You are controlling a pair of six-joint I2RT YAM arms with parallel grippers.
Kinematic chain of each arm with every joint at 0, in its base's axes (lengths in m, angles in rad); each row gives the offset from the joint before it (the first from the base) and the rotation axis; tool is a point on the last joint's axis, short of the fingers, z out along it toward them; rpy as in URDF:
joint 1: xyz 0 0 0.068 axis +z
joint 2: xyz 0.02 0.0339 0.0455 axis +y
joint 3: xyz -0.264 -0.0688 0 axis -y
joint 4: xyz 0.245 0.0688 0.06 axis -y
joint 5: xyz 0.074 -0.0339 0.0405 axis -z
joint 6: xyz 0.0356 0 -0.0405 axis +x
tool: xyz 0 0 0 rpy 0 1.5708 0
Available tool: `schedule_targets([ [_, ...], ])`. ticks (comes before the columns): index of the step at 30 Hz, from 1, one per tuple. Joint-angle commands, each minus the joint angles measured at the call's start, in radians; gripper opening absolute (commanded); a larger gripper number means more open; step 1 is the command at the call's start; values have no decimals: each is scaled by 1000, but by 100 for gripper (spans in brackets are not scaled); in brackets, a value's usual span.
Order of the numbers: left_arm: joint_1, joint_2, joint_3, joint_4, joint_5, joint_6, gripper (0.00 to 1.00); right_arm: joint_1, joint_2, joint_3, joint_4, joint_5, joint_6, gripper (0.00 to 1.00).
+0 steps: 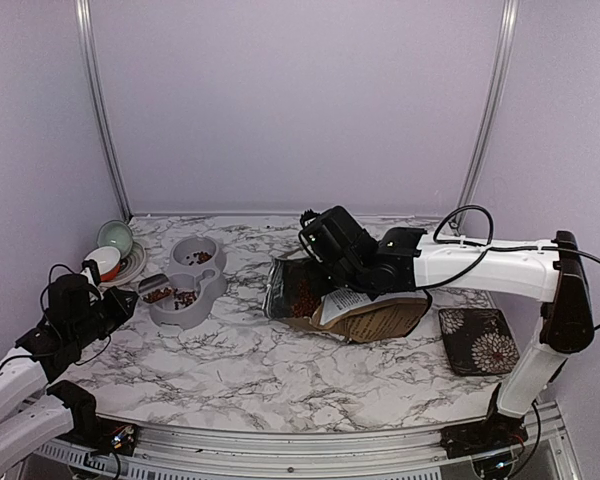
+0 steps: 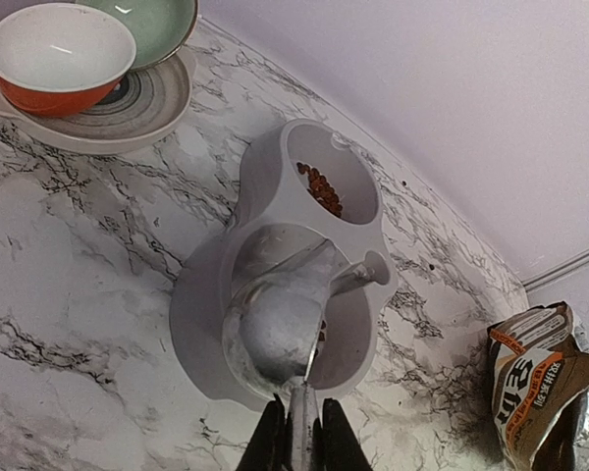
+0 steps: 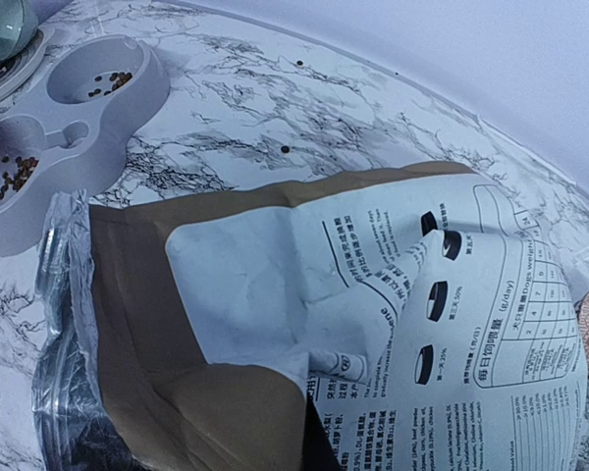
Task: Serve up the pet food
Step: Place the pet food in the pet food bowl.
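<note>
Clamped in my left pincer (image 2: pixel 299 444), a scoop (image 2: pixel 280 324) hangs above the kibble (image 2: pixel 322 188) feeder (image 2: pixel 201 314) by the desk's (image 1: pixel 280 360) left edge; right pincer (image 1: pixel 310 262) clenched.

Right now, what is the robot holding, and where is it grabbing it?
Left fingers pinch the metal scoop by its handle end, above the grey feeder. Right fingers are shut at the bag; a hold there cannot be told.

We overlook the whole table (image 1: pixel 280 370) from above and behind, while both close wrist views share the grey feeder (image 2: pixel 260 162).
</note>
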Motion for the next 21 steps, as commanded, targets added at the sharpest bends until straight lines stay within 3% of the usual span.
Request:
schedule_targets([
  [1, 3, 0, 31, -19, -14, 22, 0, -14, -29, 9, 59, 43, 5, 0],
  [17, -29, 18, 61, -54, -51, 32, 0, -27, -111, -86, 133, 21, 20, 0],
  [21, -37, 21, 60, -59, -60, 32, 0, -61, -150, -127, 162, -57, 31, 0],
])
